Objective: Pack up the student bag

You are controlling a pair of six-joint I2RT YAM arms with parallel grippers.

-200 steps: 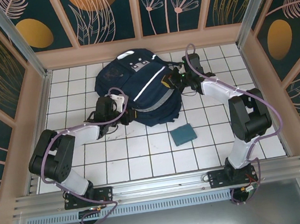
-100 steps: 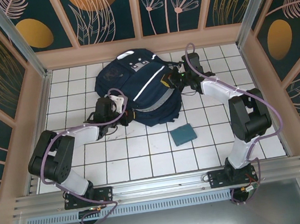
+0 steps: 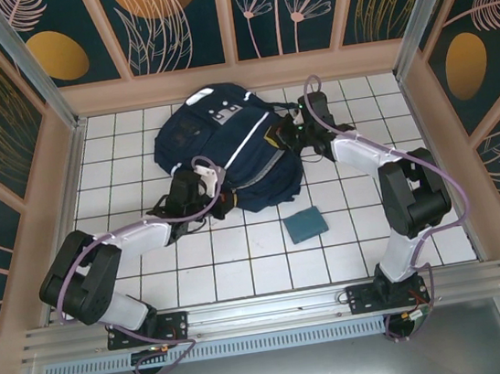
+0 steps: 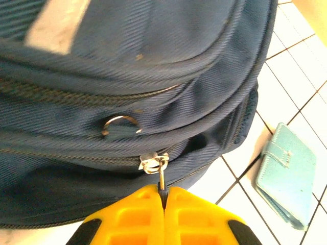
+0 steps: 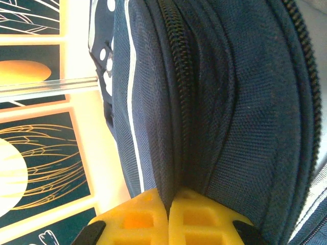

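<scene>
My arms reach out from the near edge of the white tiled table, the left one low and stretched forward, the right one bent high at its elbow.

Closest to me on the tiles lies a small teal wallet, flat and apart from everything else. From my left wrist I see it off to the right, just past the bag's lower corner, its stitched flap facing up.

Next comes my left gripper, at the near edge of the student bag. Its yellow fingers are pressed together with the thin metal zipper pull clamped between them. The pull hangs from a silver slider on the lower zip line. Just above that slider a metal ring lies against the navy cloth.

Further out, my right gripper meets the bag's right side. In my right wrist view the gripper is closed on a ridge of the student bag itself, pinching the fabric right beside a zip that runs up and away from the fingertips.

The bag lies flat at the far middle of the table, white stripe and pale patches facing up, its top toward the back wall.

Beyond it stand the dark wall panels painted with orange discs and pale leaves.
</scene>
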